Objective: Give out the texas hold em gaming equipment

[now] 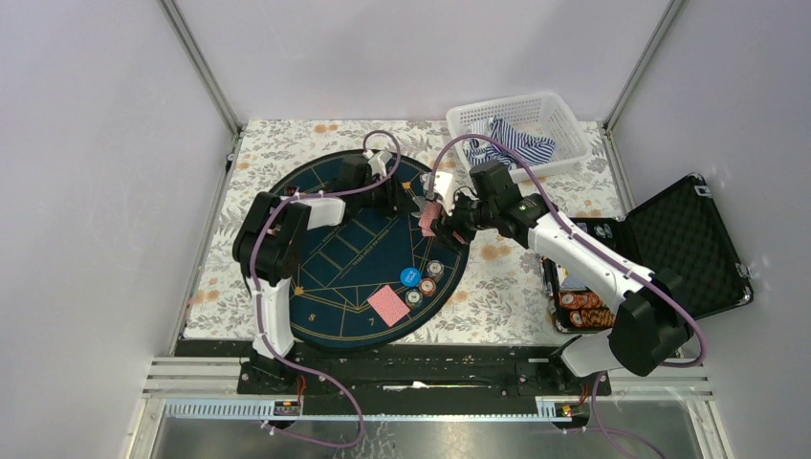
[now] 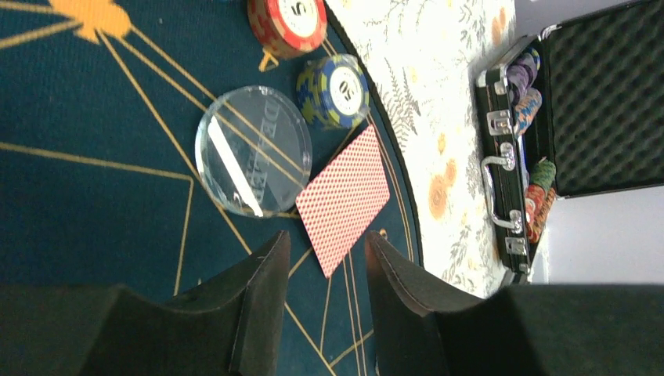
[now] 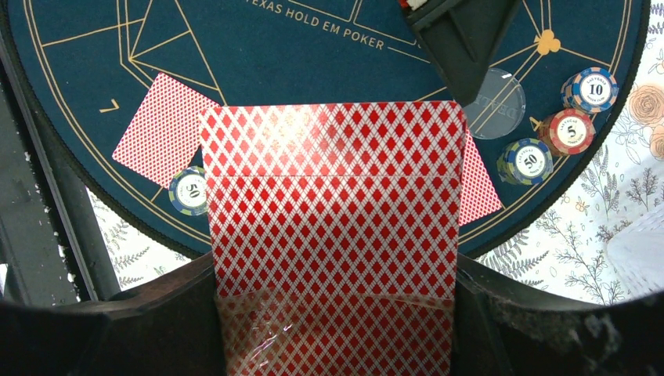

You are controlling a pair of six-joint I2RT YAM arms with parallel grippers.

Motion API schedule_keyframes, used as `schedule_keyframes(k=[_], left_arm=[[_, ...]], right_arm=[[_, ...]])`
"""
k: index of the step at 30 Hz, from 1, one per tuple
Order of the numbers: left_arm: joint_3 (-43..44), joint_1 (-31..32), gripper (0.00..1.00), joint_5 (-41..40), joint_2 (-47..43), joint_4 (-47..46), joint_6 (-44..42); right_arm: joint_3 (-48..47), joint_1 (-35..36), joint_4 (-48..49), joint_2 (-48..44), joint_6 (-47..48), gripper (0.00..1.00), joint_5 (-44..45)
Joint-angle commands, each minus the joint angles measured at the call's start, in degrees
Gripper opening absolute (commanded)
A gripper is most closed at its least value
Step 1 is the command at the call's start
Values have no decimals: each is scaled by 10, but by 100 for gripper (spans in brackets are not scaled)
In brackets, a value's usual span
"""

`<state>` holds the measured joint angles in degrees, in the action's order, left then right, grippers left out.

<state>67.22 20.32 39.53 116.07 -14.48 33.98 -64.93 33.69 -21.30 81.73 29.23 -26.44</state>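
The mat lies on the bench. A basket stands behind it to the right. At the bench's right edge is an open case with chips in it. Near the mat's front edge lies a card, with a chip stack just right of it. Toward the right rim, another card lies just beside a disc. The right end effector holds a deck above the mat's right side.

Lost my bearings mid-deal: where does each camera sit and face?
Top external: above and behind, facing down on the navy mat; left arm, right arm show.
Left wrist: on left arm, facing down past the open left tool at a card, clear disc, 50 chip.
Right wrist: faces across the mat over the deck in the right tool.
Shared: both wrists see that disc, chip.
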Motion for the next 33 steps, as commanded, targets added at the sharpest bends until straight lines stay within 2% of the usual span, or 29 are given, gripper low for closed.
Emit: schedule_keyframes(k=[1,8,23,30,33], left_arm=[[40,10,43,-21,24,-43,-1],[57,19,38,-24,51,-39,3],[52,45,37,-28,62,-25,-3],[36,50,36,-20,40,-22,-6],[26,40,40,-18,6,-5,-19]], right_arm=[[-5,-3,28,-20,-1,0,1],[-3,-3,26,-20,1,0,5],[0,-3,30,-20,2,0,10],[-2,-4,30,-20,1,0,9],[-1,-4,29,-21,3,0,7]])
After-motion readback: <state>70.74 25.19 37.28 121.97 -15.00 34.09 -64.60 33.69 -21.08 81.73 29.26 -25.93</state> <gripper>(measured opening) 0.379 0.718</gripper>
